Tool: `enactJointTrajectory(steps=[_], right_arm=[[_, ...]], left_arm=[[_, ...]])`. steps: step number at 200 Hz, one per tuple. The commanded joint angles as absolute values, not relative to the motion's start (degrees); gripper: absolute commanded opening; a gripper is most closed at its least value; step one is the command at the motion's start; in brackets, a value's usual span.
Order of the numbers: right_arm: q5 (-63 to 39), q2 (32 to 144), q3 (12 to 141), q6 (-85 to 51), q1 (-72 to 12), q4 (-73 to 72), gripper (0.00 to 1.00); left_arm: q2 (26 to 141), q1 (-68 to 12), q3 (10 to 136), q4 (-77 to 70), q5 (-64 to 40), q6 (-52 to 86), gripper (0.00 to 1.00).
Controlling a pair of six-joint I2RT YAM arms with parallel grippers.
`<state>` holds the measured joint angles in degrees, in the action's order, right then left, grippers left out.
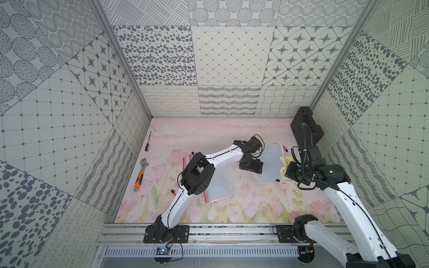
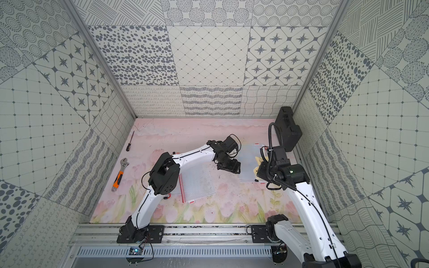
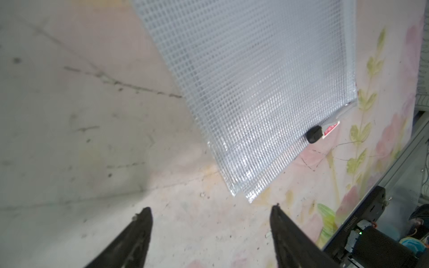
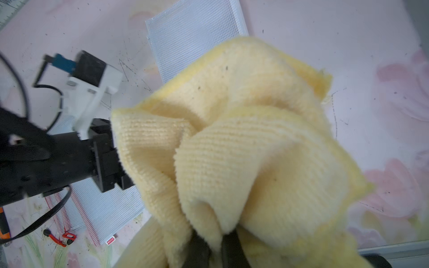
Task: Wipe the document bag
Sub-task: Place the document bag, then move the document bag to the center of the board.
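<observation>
Two clear mesh document bags lie on the pink floral mat. One with a red zipper edge (image 1: 220, 185) (image 2: 197, 183) (image 4: 104, 208) sits at centre, partly under my left arm. The other (image 1: 272, 162) (image 2: 249, 162) (image 3: 267, 81) (image 4: 192, 34) lies to its right, with a black zipper pull (image 3: 313, 134). My left gripper (image 3: 211, 208) (image 1: 253, 169) is open and empty over bare mat, just off that bag's corner. My right gripper (image 4: 217, 246) is shut on a crumpled yellow cloth (image 4: 243, 139) (image 1: 284, 162) at the right bag's right edge.
An orange-handled wrench (image 1: 141, 174) and a screwdriver (image 1: 148, 141) lie at the left of the mat. A black case (image 1: 306, 125) stands in the back right corner. Patterned walls enclose the mat on three sides.
</observation>
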<state>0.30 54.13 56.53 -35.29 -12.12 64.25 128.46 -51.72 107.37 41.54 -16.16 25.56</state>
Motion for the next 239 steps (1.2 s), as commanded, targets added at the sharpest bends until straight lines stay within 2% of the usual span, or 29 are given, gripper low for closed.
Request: enactJointTrajectory(steps=[1, 27, 51, 68, 100, 123, 147, 177, 207, 239], right_arm=[[-4.0, 55.5, 54.9, -35.9, -11.9, 59.0, 0.0], [-10.9, 57.2, 53.0, -35.1, -13.1, 53.1, 0.0], [-11.1, 59.3, 52.3, -35.5, -17.4, 48.6, 0.0], [-10.8, 62.5, 52.9, -35.7, -20.8, 46.1, 0.0], [-13.6, 69.7, 54.0, -36.7, -25.4, 40.4, 0.0], [-12.8, 74.8, 56.3, -36.7, -28.2, 39.3, 0.0], [-12.3, 78.7, 58.1, -36.7, -30.2, 38.1, 0.0], [-13.5, 83.1, 59.2, -36.9, -30.9, 37.4, 0.0], [-12.1, 86.0, 61.4, -36.3, -33.3, 39.1, 0.0], [-12.1, 87.8, 61.1, -37.5, -34.3, 38.3, 0.0]], left_arm=[[114.2, -49.5, 95.1, 38.6, -0.4, 27.7, 0.99], [99.6, -43.1, 76.7, 34.1, -0.4, 30.9, 0.98], [86.8, -36.2, 61.3, 30.9, -2.7, 33.3, 0.86], [79.1, -32.9, 53.9, 31.6, -2.4, 34.1, 0.82], [70.3, -28.1, 44.1, 30.6, -5.9, 35.0, 0.8], [69.2, -25.9, 40.4, 27.8, -9.7, 35.5, 0.66], [70.8, -25.4, 38.9, 25.3, -12.3, 35.1, 0.58], [74.8, -24.7, 37.6, 21.7, -12.5, 34.9, 0.59], [78.7, -24.1, 37.0, 17.9, -14.6, 35.2, 0.54], [80.1, -24.1, 36.9, 14.6, -16.5, 36.5, 0.53]])
